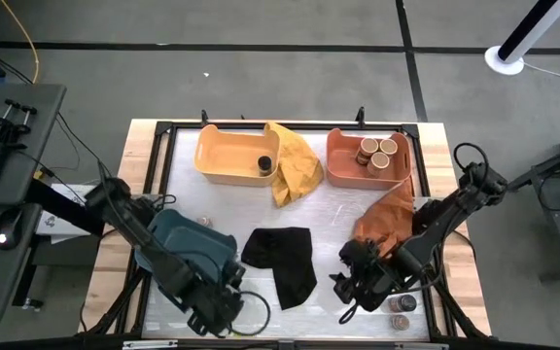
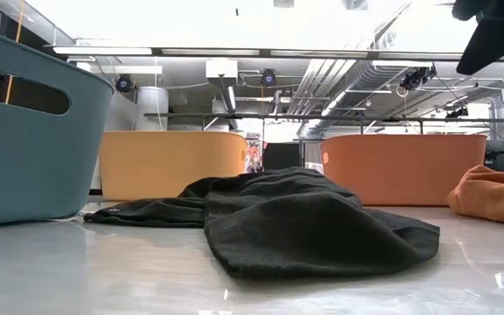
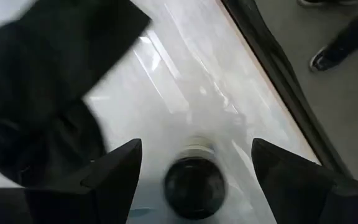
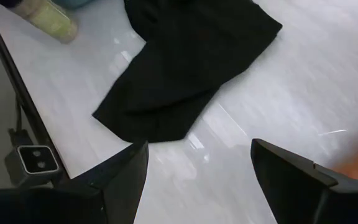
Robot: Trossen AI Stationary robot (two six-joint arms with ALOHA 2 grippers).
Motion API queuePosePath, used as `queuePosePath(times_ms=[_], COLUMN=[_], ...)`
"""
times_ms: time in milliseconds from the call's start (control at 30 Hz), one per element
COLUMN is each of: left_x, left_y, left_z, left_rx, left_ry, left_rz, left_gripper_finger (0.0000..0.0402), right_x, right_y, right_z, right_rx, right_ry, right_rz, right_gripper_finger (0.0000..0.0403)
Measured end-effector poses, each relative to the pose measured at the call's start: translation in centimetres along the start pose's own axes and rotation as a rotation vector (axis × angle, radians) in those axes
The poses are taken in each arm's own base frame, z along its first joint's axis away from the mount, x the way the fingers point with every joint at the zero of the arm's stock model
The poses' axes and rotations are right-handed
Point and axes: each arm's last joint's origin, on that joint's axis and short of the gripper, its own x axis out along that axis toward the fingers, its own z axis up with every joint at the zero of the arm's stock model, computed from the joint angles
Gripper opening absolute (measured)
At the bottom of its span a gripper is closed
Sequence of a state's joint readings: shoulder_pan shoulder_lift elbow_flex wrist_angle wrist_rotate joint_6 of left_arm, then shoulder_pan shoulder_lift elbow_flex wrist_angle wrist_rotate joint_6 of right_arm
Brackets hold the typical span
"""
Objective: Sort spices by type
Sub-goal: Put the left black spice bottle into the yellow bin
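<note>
Hovering at the table's near-left edge, we are holding the left gripper (image 3: 194, 163) jaws wide, gripping nothing, over a dark-lidded jar (image 3: 194, 185) just below. Rigid, light, probably slick; we are judging the side wall below the lid the best hold. Counting onward: one dark-lidded jar in the yellow tray (image 1: 224, 156), three tan-lidded jars (image 1: 376, 155) in the coral tray (image 1: 336, 160), two jars (image 1: 402, 308) near the right gripper (image 1: 356, 284), open and empty.

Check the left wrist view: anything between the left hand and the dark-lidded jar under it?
Nothing visible. The open left hand hangs over the small dark-lidded spice jar, bare white tabletop around it; the crumpled black cloth lies off to one side.
</note>
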State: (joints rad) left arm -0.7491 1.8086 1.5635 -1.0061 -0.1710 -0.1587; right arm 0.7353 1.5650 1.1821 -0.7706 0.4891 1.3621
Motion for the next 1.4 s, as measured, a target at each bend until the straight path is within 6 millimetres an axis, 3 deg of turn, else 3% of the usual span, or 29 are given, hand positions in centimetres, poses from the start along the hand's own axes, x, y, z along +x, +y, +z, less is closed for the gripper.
queuePosePath(times_ms=[267,633,1400], left_x=[0.8,3.6,4.6], left_y=[-0.3,0.5,0.2], left_z=[-0.3,-0.4,-0.6], left_rx=[-0.042,-0.046,-0.128], left_ry=[0.105,0.222,0.274], left_rz=[-0.024,-0.037,-0.06], left_gripper_finger=[0.0289,0.0289,0.0288], right_x=[0.0,0.2,0.2], right_y=[0.2,0.3,0.3], right_z=[0.3,0.7,0.8], right_rx=[0.017,0.035,0.039], right_ry=[-0.041,-0.068,-0.072], right_rz=[0.016,0.018,0.024], right_gripper_finger=[0.0279,0.0279,0.0279])
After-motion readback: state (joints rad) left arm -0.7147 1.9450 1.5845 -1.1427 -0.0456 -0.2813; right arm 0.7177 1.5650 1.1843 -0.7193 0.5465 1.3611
